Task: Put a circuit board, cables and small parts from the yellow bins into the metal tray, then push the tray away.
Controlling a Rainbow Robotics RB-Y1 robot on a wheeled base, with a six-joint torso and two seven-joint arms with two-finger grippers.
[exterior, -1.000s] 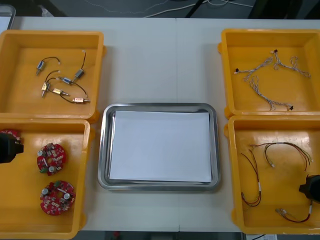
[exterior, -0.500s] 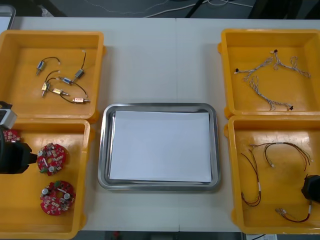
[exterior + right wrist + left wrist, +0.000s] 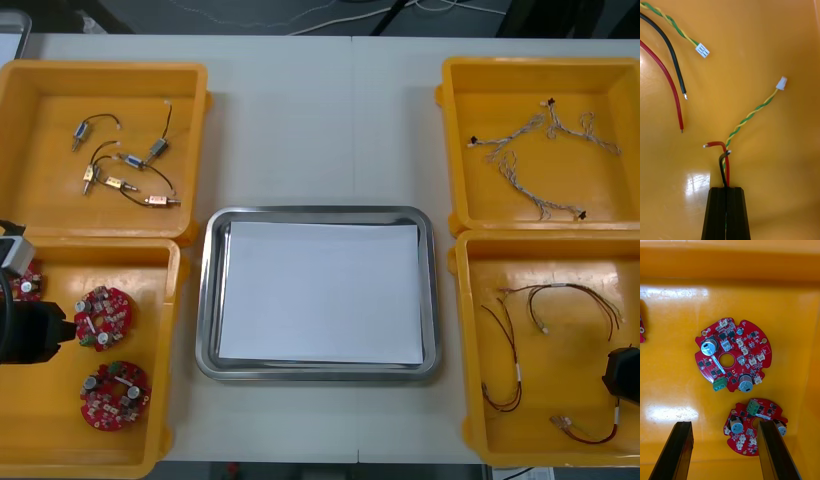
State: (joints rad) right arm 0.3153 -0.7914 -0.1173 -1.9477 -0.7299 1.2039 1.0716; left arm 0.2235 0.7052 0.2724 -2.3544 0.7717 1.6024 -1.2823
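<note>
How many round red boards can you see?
3, all in the near-left yellow bin: the middle board beside the open left gripper, the near board closer to the robot, the far board partly under that arm. More might hide there.

Left pincer agape, right pincer tight.

Light worktop, with a thin seam running from its far edge toward the middle. Beyond that edge, dark floor crossed by loose white cords. Pale object at the far left corner, kind unclear.
</note>
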